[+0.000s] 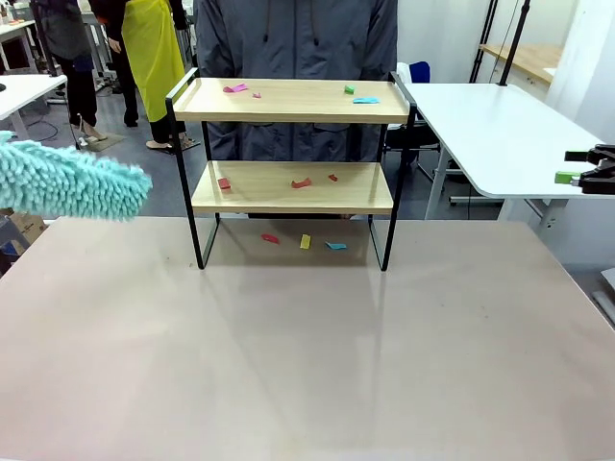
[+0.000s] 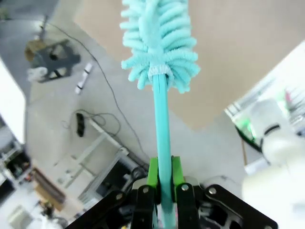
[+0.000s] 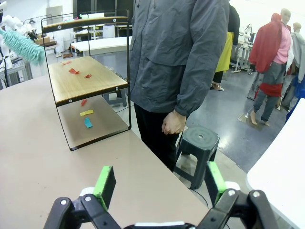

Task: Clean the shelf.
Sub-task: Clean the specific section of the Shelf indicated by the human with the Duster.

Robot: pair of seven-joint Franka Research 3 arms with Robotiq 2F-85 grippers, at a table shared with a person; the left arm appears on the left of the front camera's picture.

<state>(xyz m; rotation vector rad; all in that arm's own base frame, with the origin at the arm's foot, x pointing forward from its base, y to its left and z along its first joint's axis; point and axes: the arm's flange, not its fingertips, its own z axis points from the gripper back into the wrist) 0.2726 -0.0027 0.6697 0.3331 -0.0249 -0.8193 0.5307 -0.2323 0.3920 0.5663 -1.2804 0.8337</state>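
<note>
At the front, a small shelf [image 1: 269, 197] with two light wooden boards in a thin black metal frame stands at the middle of the far edge of the big pale brown desk [image 1: 307, 365]. A wide stretch of flat desk lies between its legs and the near edge. A fluffy blue-green duster [image 1: 77, 181] pokes in over the left edge, well apart from the shelf. The black right hand [image 1: 578, 165] sits past the right edge. Small coloured bits [image 1: 235, 88] lie about: four on the top board, three on the lower board, and three on the desk under the shelf.

From the left wrist, the left hand [image 2: 164, 169] is pressed together, pinching the duster's thin stick between its two green pads.

From the right wrist, the right hand is spread wide above the desk's edge. One person in a grey jacket [image 3: 181, 57] stands at that edge, just beside the shelf, with one dark stool [image 3: 198, 143] near.
</note>
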